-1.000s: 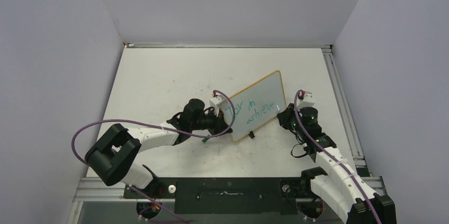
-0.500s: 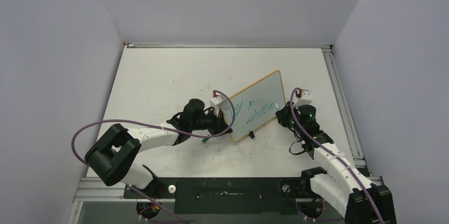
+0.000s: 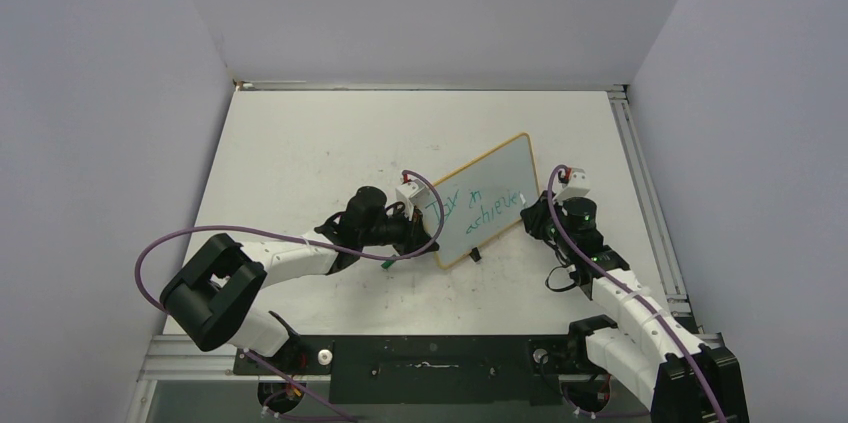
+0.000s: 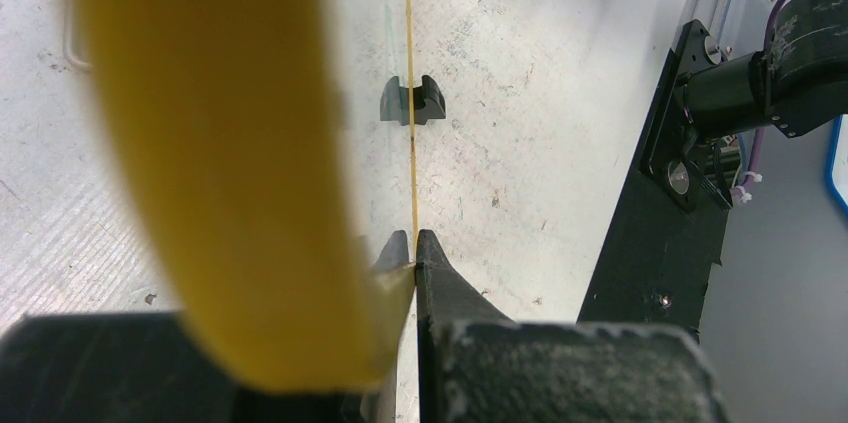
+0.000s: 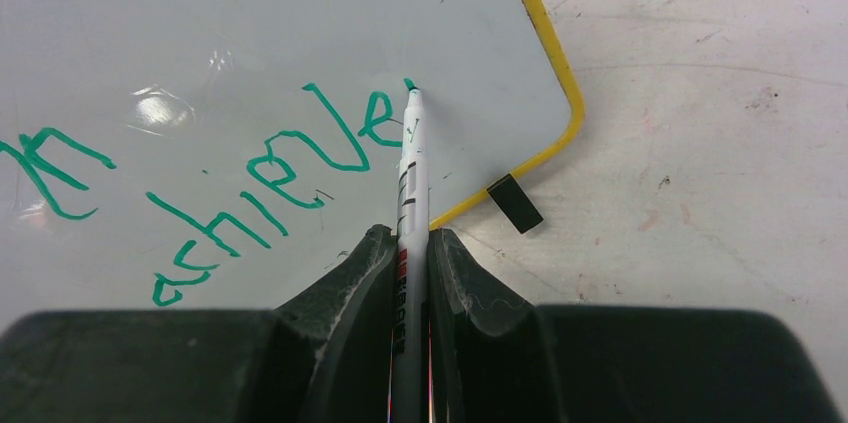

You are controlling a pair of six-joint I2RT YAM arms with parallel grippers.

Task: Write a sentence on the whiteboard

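Two grippers share the work: the left gripper (image 4: pixel 413 243) is clamped on the thin yellow rim of the whiteboard (image 3: pixel 505 168), probably to steady it where it stands mid-table on the scuffed table (image 3: pixel 300 153). The right gripper (image 5: pixel 410 241) pinches a slim white marker (image 5: pixel 411 158), its tip touching the glossy surface where the slanted green sentence (image 5: pixel 250 178) breaks off unfinished.

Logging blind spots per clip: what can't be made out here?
Left wrist: the whiteboard, edge-on in the left gripper, hides its own face; near rim blurred.
Top: the sentence is legible, but too small for fine detail.
Right wrist: left edge cuts off its start; the right gripper hides the rear of the marker.
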